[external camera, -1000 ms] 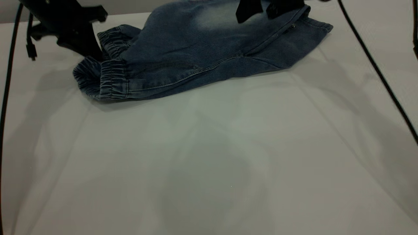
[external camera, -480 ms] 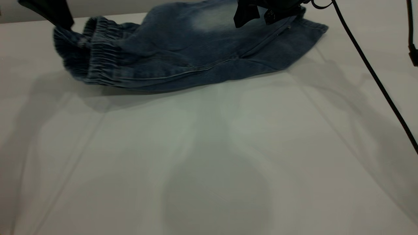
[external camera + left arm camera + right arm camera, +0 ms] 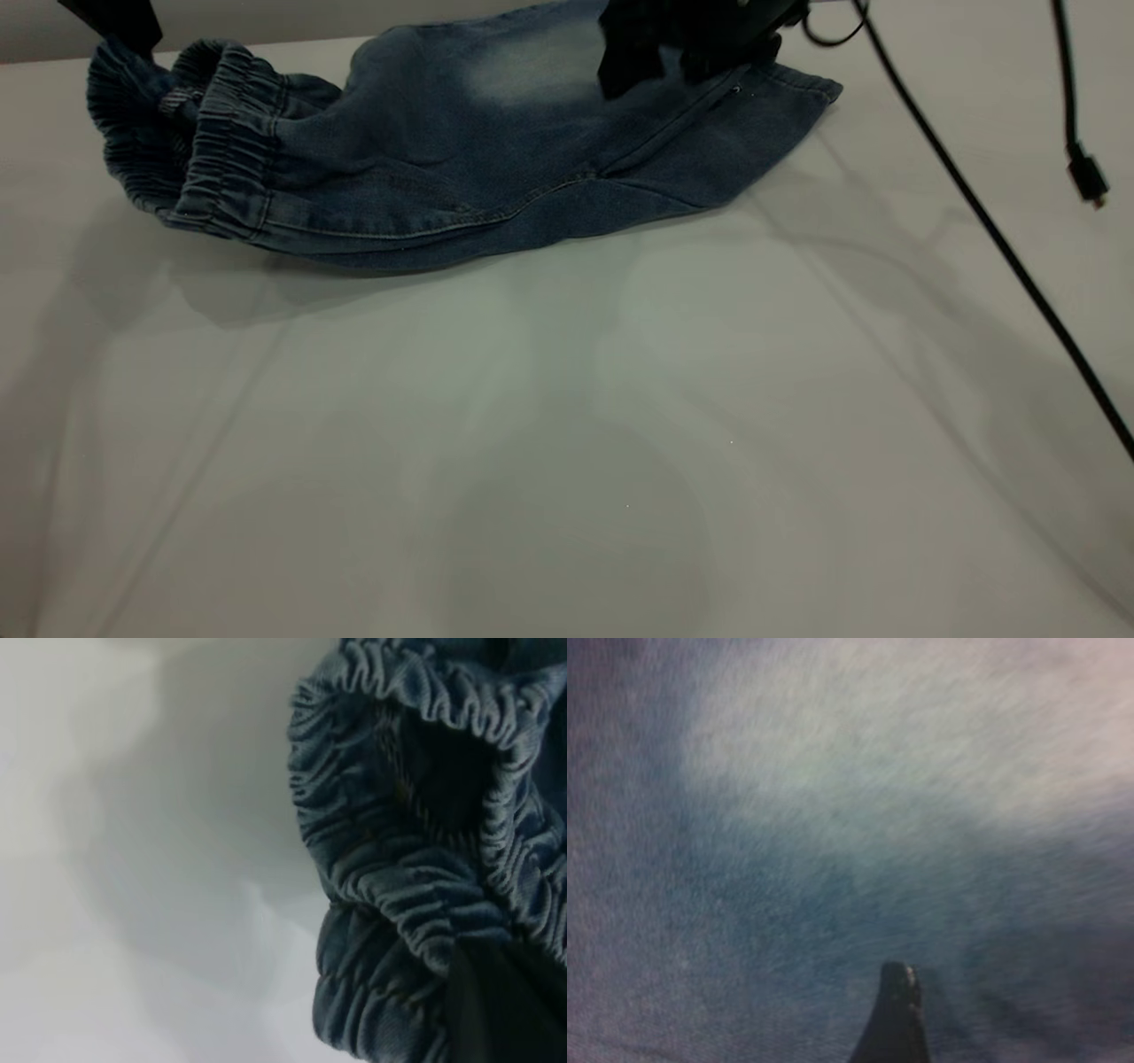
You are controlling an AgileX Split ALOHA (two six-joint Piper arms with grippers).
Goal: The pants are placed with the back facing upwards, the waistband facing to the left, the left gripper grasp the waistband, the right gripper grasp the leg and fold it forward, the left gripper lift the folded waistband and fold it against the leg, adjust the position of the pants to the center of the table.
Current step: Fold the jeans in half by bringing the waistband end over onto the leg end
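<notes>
**Waistband up at the far left, whole garment shifted left**

Since a second ago the pants (image 3: 461,151) have slid toward the left of the table (image 3: 567,425), and I've watched the waistband (image 3: 208,146) go from lying on the surface to hanging bunched in the air, its shadow now spread on the table beneath it.

The pants lie along the far edge with their long axis running left to right: waistband at the left, the leg (image 3: 726,133) with its hem at the right, a pale faded patch between them. They are already doubled lengthwise, so I judge the step in hand to be carrying the waistband over onto the leg.

That move turns on one relation: the leg lies to the right of the left gripper (image 3: 120,27), along the garment's own length, so the lift has to travel rightward. The left gripper is at the far left corner, pinching the elastic waistband; its wrist view shows gathered elastic close up with one dark finger (image 3: 505,1010) against it.

The right gripper (image 3: 656,58) sits over the leg near the faded patch, pressing toward the denim. I cannot tell whether its fingers are apart or together; its wrist view shows only cloth and one dark fingertip (image 3: 895,1014).

Both grippers are cut off by the top of the exterior view. A black cable (image 3: 983,221) crosses the right side.
</notes>
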